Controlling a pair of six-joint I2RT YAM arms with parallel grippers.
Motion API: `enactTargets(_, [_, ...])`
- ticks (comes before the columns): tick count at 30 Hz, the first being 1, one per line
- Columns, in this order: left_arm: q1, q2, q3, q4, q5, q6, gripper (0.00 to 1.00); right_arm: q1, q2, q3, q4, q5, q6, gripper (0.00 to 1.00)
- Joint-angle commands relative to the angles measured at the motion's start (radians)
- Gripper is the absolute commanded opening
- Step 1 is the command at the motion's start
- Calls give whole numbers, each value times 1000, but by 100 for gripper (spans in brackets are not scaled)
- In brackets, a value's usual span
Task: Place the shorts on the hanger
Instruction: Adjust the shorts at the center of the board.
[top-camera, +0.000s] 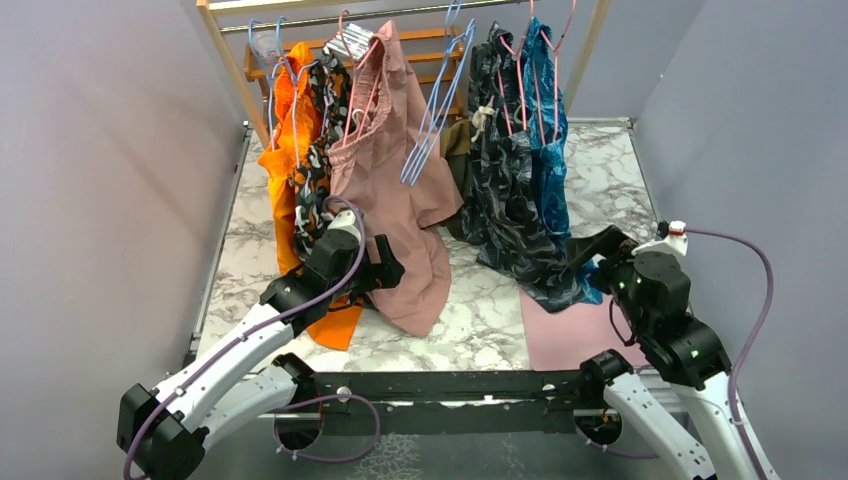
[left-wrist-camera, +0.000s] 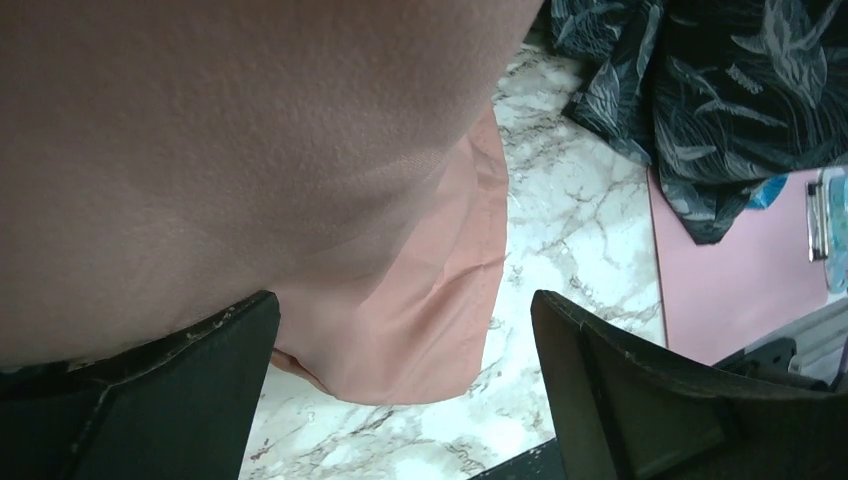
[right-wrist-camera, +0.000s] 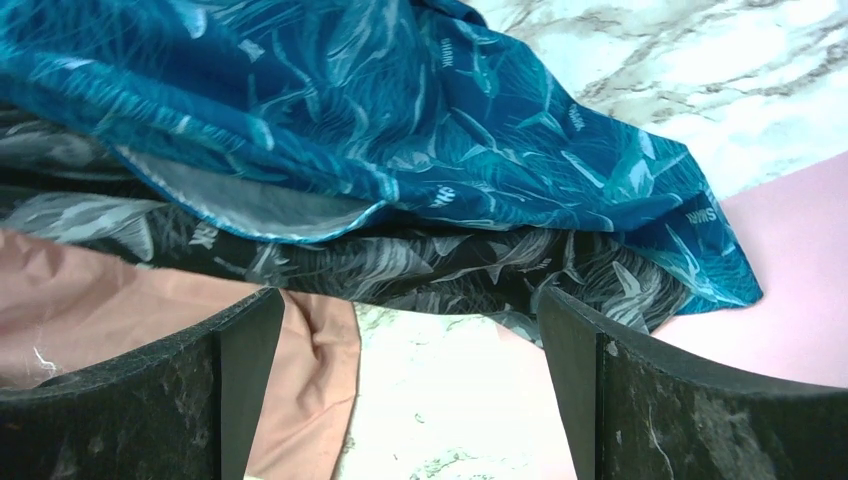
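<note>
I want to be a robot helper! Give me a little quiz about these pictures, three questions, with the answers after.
1. True or false: the left tool and the right tool are both open and empty.
2. The cloth filling the left wrist view is: A orange, B dusty pink, C teal.
3. What colour is the flat mat beside the right tool?
Key: 1 true; 2 B; 3 pink.

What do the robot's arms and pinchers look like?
The left arm and right arm are white tubes with chunky black joints. A purple cable loops along each. The right arm shows tiny green lights. The fingers are broad, black and scuffed.
</note>
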Motion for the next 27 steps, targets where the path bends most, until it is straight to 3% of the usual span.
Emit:
enactTargets(1, [-4,-6,2,70,149,159,99,8,-14,43,56,-116,-132,100])
enactTargets(7, [-3,2,-2,144,344,294,99,21,-47,101,134,-350,-350,100])
enactTargets(14, [-3,-43,-36,228,399,319,99,27,-141,73,280,-621,-517,98])
enactTargets(21, [-4,-103,-77,311,441,335,99,36,-66,62,396,-728,-484,93])
enactTargets(25, [-4,-125,-94,334,425,347,99,49,91,128,440,-882,-467,84])
enactTargets(27, [-3,-127,-98,338,419,347,99,56,189,180,435,-918,-453,84])
